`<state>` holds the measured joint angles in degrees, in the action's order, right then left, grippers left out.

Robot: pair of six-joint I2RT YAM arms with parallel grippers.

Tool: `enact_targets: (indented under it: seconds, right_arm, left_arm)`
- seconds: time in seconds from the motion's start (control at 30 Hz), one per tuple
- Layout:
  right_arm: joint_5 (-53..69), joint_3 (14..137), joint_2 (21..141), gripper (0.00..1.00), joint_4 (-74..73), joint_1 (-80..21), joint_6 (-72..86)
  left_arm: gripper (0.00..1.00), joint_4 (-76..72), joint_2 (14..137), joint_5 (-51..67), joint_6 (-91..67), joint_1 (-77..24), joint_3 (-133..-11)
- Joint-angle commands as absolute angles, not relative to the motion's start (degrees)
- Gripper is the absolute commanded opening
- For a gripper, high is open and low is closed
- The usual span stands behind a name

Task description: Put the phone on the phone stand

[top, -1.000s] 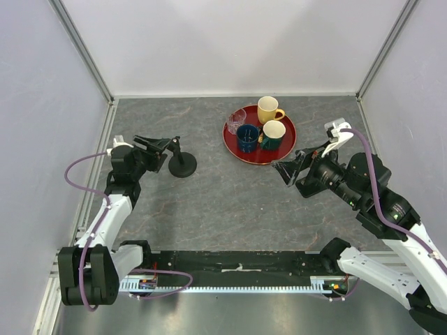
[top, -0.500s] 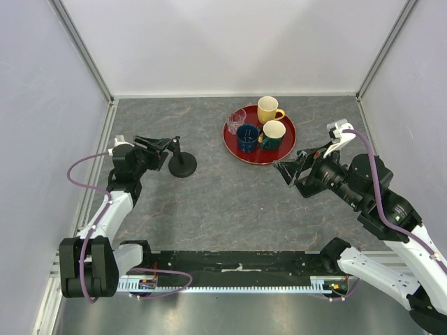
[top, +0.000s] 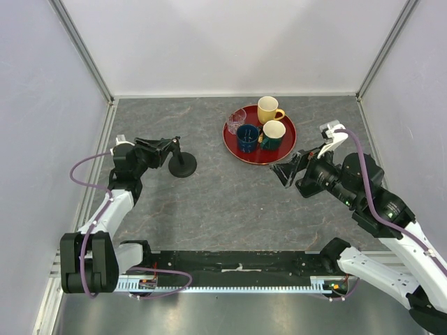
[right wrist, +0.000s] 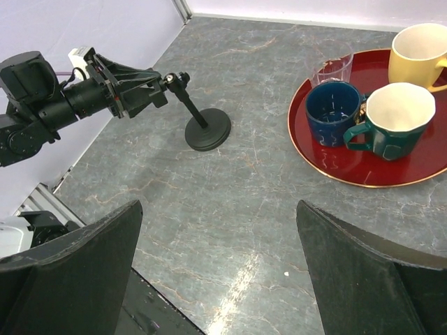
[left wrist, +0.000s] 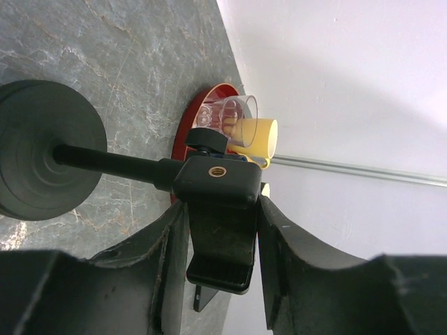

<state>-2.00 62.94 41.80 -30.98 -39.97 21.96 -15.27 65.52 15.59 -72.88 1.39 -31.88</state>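
Fingers of the left gripper (top: 168, 146) flank the cradle of the small black disc-based phone stand (top: 182, 165), left of the round red tray (top: 255, 156); whether they clamp it is unclear. Right gripper (top: 281, 176), right of the tray, gapes empty.

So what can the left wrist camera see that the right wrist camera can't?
Only the left wrist view shows the brass screw hole in the top of the stand. Only the right wrist view shows the blue cup, the green cup, part of the left arm and the wide-open right hand. Both show the stand, the left hand at its top, the red tray, the yellow mug and the clear glass.
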Motion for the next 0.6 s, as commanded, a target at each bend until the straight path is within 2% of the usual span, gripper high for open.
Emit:
enact_targets:
  seconds: [0.0, 0.03, 0.07, 0.17, 0.33, 0.47, 0.57]
  right_arm:
    - [-1.5, 62.8, 43.7, 0.98, -29.3, -40.1, 23.4]
    - [-1.6, 62.3, 44.1, 0.98, -29.3, -40.1, 23.9]
    - [-1.7, 62.1, 44.7, 0.98, -29.3, -40.1, 24.1]
    - [-2.8, 60.9, 47.6, 0.98, -29.2, -40.1, 25.0]
    - [-1.9, 58.1, 52.5, 0.98, -26.3, -40.3, 26.5]
    - [-1.4, 55.2, 53.0, 0.98, -22.1, -41.1, 28.4]
    - [-1.7, 55.1, 54.7, 0.98, -20.7, -41.7, 28.9]
  left_arm:
    - [0.35, -16.9, 63.6, 14.1, -78.0, 0.5, -29.6]
    - [0.31, -16.6, 61.7, 11.5, -78.8, 0.5, -29.0]
    - [0.23, -15.4, 60.5, 9.8, -81.1, -1.6, -28.6]
    - [0.04, -7.7, 56.3, 1.8, -88.6, -6.0, -27.3]
    - [0.02, 6.0, 53.5, -13.7, -97.5, -16.9, -31.5]
    - [0.02, 12.6, 54.5, -16.9, -108.3, -21.7, -33.1]
    - [0.02, 13.6, 54.8, -22.0, -109.8, -26.4, -34.1]
